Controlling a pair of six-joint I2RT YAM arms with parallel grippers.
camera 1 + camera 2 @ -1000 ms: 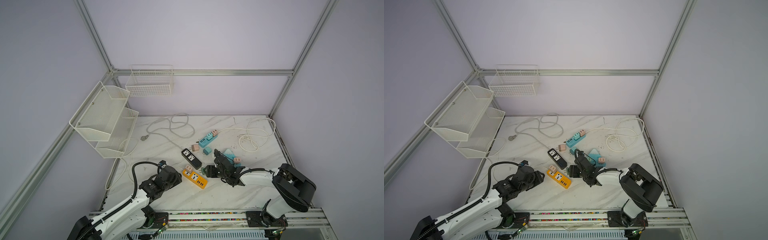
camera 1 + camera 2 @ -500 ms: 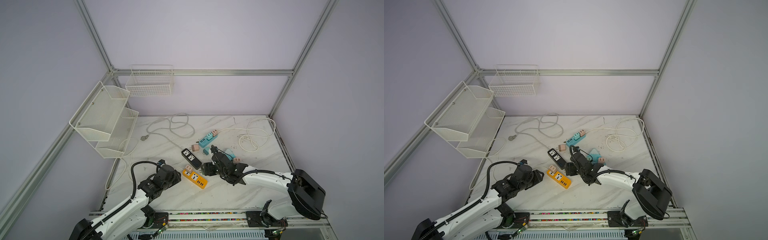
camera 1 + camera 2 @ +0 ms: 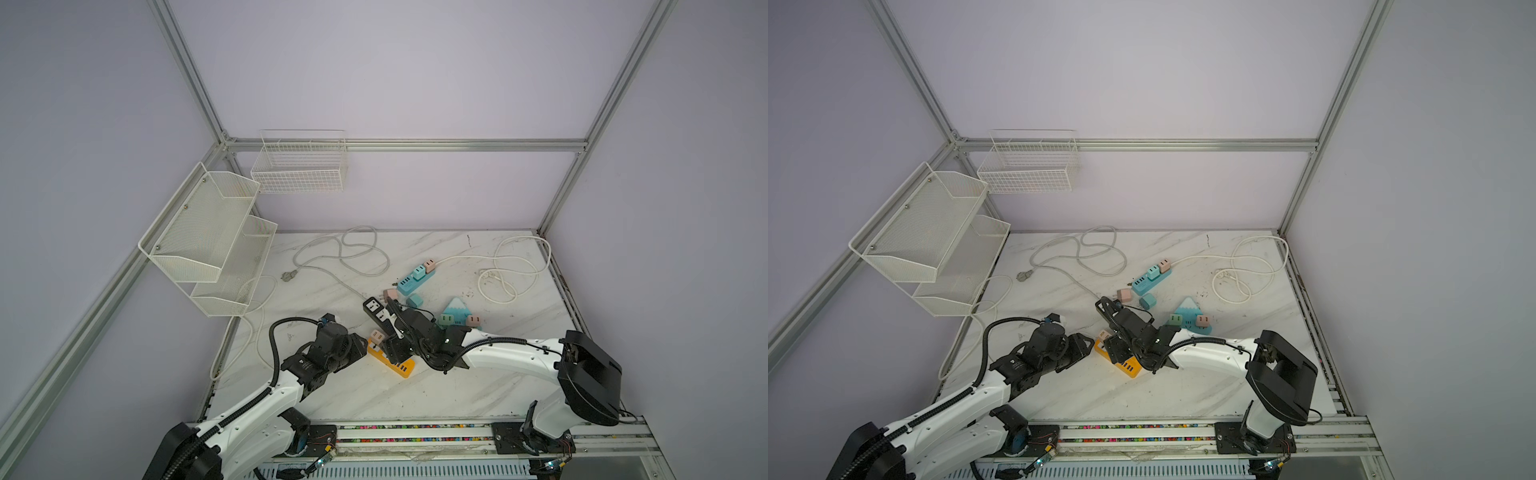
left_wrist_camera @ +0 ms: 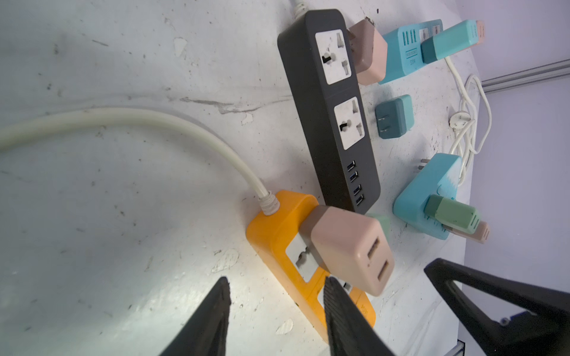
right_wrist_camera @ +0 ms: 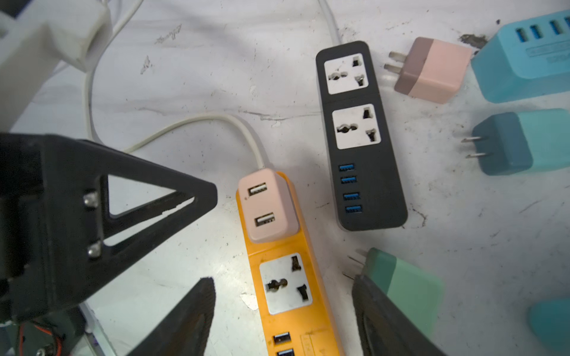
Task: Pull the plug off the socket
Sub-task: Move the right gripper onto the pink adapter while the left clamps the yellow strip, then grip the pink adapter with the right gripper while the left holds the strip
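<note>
**Plug.** The pink plug (image 5: 266, 205) was a two-tone block with a pale pink cap over a duller brownish base. It had rounded corners and two USB ports on its outer face. It sat upright in the end socket of the orange power strip (image 5: 320, 323), at the end where the white cord (image 5: 212, 116) enters. Its base was against the strip and its prongs were hidden. The strip lay flat on the table (image 5: 216, 61), just beside the black power strip (image 5: 370, 197). Its second socket was bare.

**Jaws.** The left jaws were open and held nothing. One finger (image 4: 339, 308) hung over the strip close to the plug and the other over bare table. I could not tell whether the first finger touched the strip. The right jaws were open wide and straddled the strip at the second socket, gripping nothing. One finger (image 5: 376, 323) was beside a loose green plug (image 5: 410, 286).

**Against one second earlier, in both top views.** The right jaws had shifted from beside the strip to over its middle and now covered part of it. The left jaws had crept slightly nearer the plug end. The plug was still seated and the strip had not moved.
</note>
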